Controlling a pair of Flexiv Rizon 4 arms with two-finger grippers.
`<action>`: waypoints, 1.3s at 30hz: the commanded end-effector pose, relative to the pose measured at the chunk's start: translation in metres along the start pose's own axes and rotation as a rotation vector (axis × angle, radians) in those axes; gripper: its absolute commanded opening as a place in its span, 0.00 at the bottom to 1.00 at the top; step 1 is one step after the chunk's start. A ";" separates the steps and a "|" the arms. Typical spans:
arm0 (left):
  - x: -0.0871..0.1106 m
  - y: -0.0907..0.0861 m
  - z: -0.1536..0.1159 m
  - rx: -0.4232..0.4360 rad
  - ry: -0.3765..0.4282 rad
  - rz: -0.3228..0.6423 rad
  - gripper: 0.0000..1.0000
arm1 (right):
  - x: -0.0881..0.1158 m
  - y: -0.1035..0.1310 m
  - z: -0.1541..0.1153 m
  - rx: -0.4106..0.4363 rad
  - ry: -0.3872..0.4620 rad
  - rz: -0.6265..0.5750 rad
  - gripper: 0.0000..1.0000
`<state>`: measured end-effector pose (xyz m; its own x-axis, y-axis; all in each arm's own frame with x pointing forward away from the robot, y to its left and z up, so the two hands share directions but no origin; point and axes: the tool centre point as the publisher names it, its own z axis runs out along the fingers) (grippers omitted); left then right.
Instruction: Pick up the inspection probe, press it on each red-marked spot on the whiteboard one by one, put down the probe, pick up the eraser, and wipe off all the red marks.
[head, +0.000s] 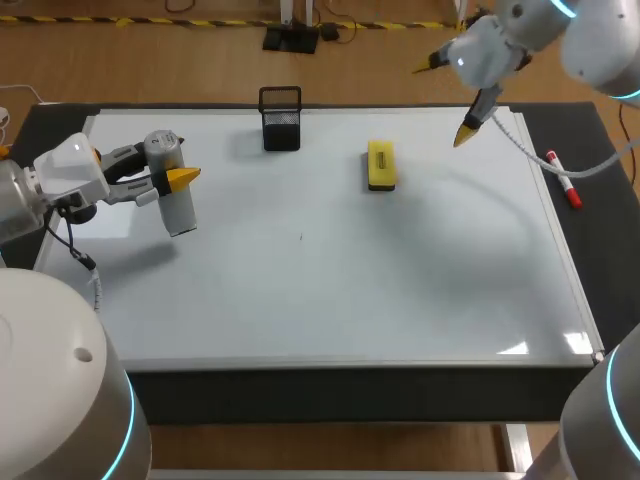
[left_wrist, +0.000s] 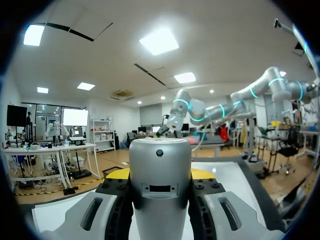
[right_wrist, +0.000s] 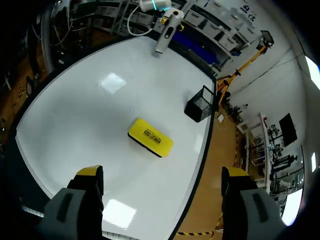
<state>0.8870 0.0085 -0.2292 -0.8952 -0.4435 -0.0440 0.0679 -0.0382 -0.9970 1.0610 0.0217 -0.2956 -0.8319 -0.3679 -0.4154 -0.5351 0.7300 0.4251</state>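
Note:
The inspection probe (head: 172, 190), a silver cylinder, stands upright over the left part of the whiteboard (head: 330, 290). My left gripper (head: 170, 180) is shut on it from both sides. In the left wrist view the probe (left_wrist: 160, 185) fills the gap between the grey fingers (left_wrist: 105, 210). Its lower end hangs clear of the board. The yellow eraser (head: 381, 165) lies flat at the back middle of the board. My right gripper (head: 450, 97) hangs open above the back right corner, with the eraser (right_wrist: 150, 136) ahead of it. I see no red marks on the board.
A black mesh holder (head: 281, 120) stands at the board's back edge, left of the eraser. A red marker (head: 563, 178) lies on the dark table beside the board's right edge. A tiny dark speck (head: 300, 237) sits near the board's middle.

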 end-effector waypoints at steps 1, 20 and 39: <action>0.000 -0.001 0.000 0.000 0.000 0.001 0.00 | 0.012 0.005 -0.028 0.001 -0.113 0.006 1.00; 0.001 -0.001 0.000 -0.002 0.002 0.000 0.00 | 0.007 0.012 -0.051 -0.020 -0.164 0.006 1.00; -0.078 -0.028 0.069 -0.017 0.284 0.001 0.00 | 0.007 0.012 -0.051 -0.020 -0.164 0.006 1.00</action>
<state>0.9421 -0.0153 -0.1959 -0.9488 -0.3105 -0.0572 0.0654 -0.0159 -0.9977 1.0412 -0.0016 -0.2530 -0.8005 -0.2606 -0.5397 -0.5346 0.7177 0.4463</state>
